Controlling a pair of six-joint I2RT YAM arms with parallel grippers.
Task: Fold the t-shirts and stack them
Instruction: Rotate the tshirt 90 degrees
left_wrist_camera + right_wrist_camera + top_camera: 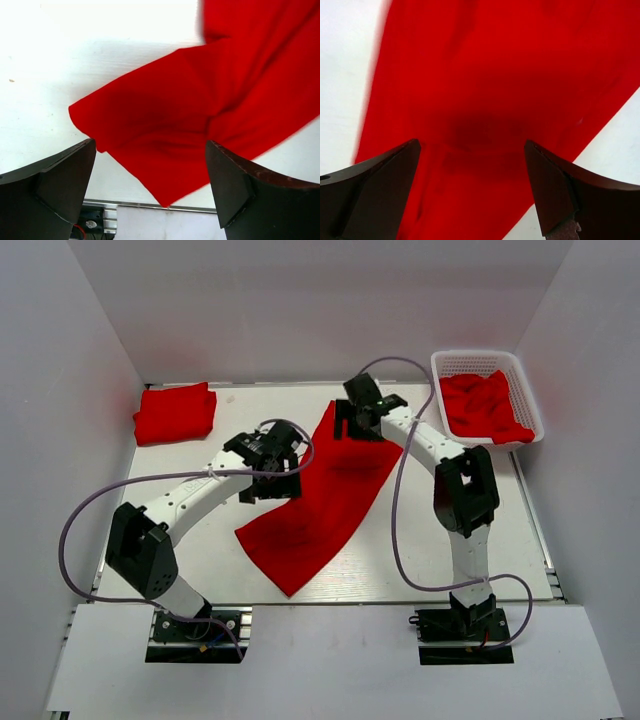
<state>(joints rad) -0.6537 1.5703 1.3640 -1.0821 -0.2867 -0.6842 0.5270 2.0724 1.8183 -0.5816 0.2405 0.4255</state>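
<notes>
Sprawling smooth red fabric t-shirt (322, 508)

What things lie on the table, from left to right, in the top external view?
Folded t-shirt → spread-out t-shirt → white basket holding crumpled t-shirts.

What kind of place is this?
Probably a robot lab test booth: plain white walls box in a table, two robot arms are bolted at its edge, and red t-shirts lie on it.
</notes>
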